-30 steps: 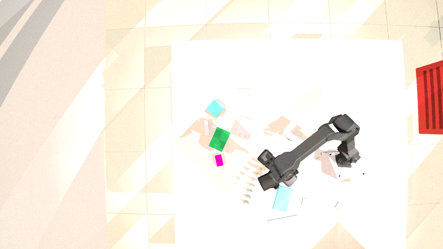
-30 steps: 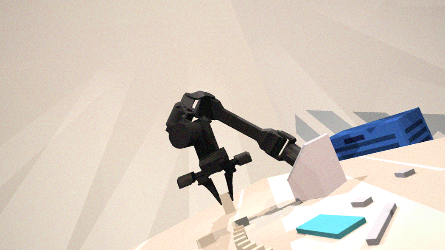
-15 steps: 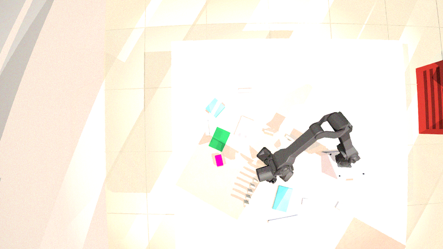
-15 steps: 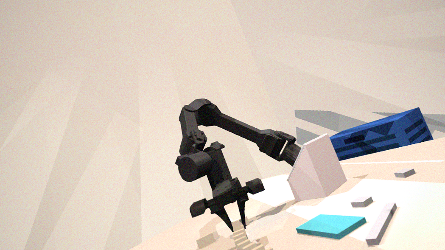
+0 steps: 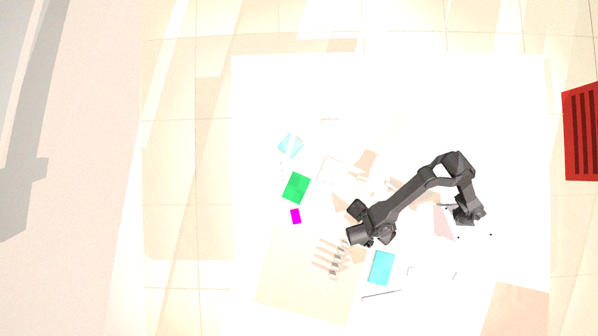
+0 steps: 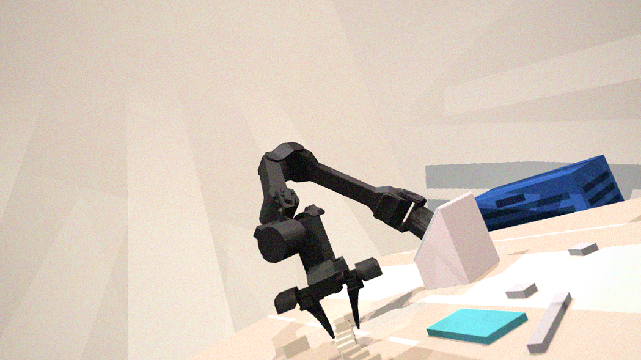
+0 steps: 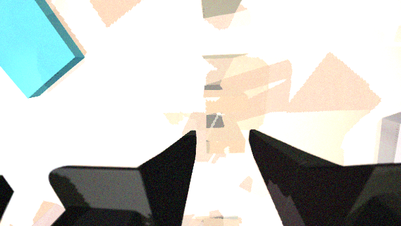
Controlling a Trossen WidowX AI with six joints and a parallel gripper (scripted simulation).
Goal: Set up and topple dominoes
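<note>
A row of beige dominoes (image 5: 336, 261) (image 6: 364, 357) stands on the white table (image 5: 472, 112), curving toward the front. In the wrist view the row (image 7: 215, 121) shows as washed-out tops running away from the fingertips. My gripper (image 6: 344, 330) (image 7: 222, 135) is open and points straight down at the far end of the row. Its fingertips stand on either side of the end domino (image 6: 346, 337), which stands upright on the table. I cannot tell whether the fingers touch it. In the top view the wrist hides the fingers.
A cyan slab (image 5: 381, 267) (image 6: 475, 324) (image 7: 36, 46) lies right of the row. A white wedge (image 6: 456, 247) stands behind it. A grey bar (image 6: 548, 322), small grey blocks (image 6: 521, 291), a green slab (image 5: 296, 187) and a magenta block (image 5: 295, 215) lie around. A blue and red crate (image 6: 550, 192) (image 5: 586, 135) stands off the table.
</note>
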